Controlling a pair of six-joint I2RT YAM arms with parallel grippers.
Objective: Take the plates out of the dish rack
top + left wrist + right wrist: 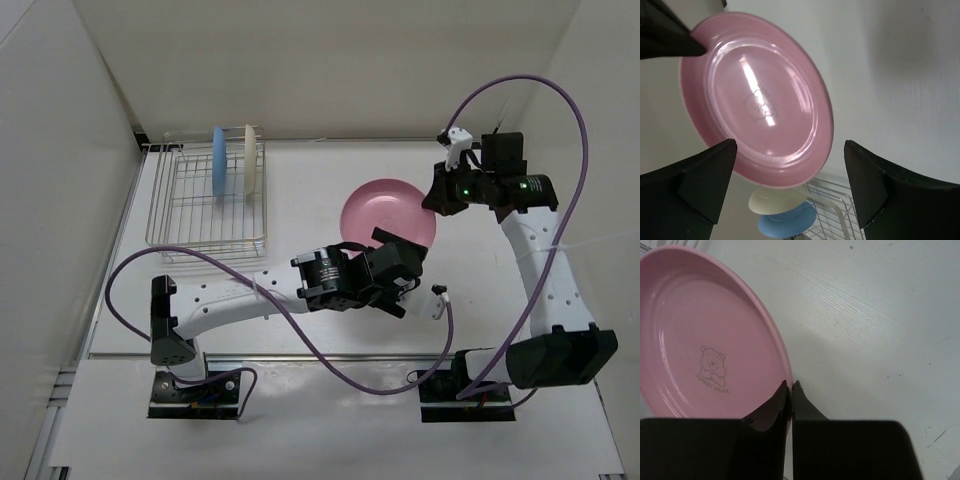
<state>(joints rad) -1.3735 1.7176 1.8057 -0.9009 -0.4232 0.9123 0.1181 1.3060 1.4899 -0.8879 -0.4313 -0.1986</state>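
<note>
The pink plate [385, 210] is out of the dish rack, over the middle of the table. My right gripper [437, 200] is shut on its right rim; in the right wrist view the fingertips [785, 390] pinch the rim of the plate [705, 340]. My left gripper [398, 272] is at the plate's near edge, open, its jaws wide apart with the plate's rim [757, 100] showing between them untouched. The blue plate [218, 160] and the cream-white plate [249, 160] stand on edge in the dish rack [185, 215] at the back left.
White walls enclose the table on the left, back and right. Purple cables loop over both arms. In the left wrist view the cream plate [777, 200], the blue plate [787, 222] and the rack wires [832, 210] lie beyond the pink plate.
</note>
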